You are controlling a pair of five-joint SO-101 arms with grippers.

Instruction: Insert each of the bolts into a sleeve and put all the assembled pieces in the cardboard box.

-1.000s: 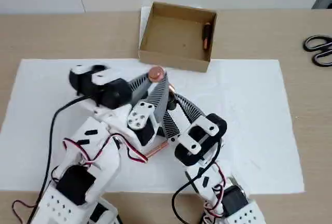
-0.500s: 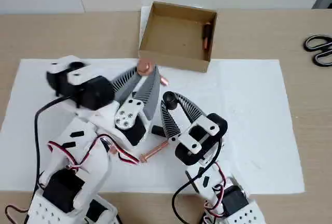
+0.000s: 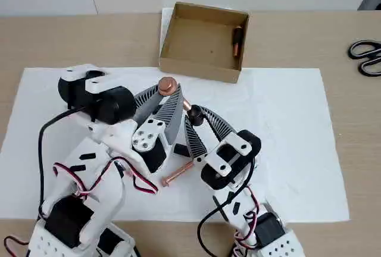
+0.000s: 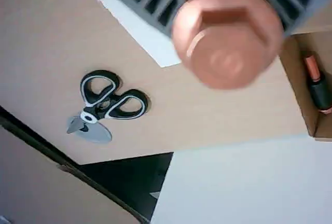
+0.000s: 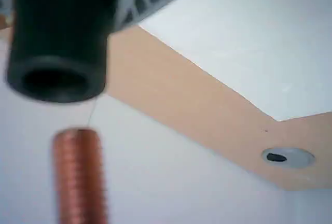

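My left gripper [image 3: 169, 92] is shut on a copper bolt [image 3: 176, 94], whose hex head [image 4: 226, 38] faces the left wrist camera. My right gripper [image 3: 194, 116] is shut on a black sleeve [image 3: 193, 114] just right of the bolt's tip. In the right wrist view the sleeve's open end [image 5: 56, 58] sits close to the bolt's threaded end [image 5: 79, 176], the two apart. A second bolt [image 3: 177, 174] lies on the white paper between the arms, with a loose black sleeve [image 3: 180, 149] near it. The cardboard box [image 3: 178, 41] behind holds one assembled piece [image 3: 237, 41].
White paper [image 3: 286, 132] covers the middle of the wooden table [image 3: 59, 40]. Scissors [image 3: 364, 58] lie at the far right edge, also in the left wrist view as scissors [image 4: 106, 105]. The box wall [image 4: 298, 86] and the piece inside [image 4: 316, 81] appear there too.
My left gripper swung left with the bolt, drawing its tip away from the sleeve, then dipped back toward it. The right gripper with the sleeve barely moved.
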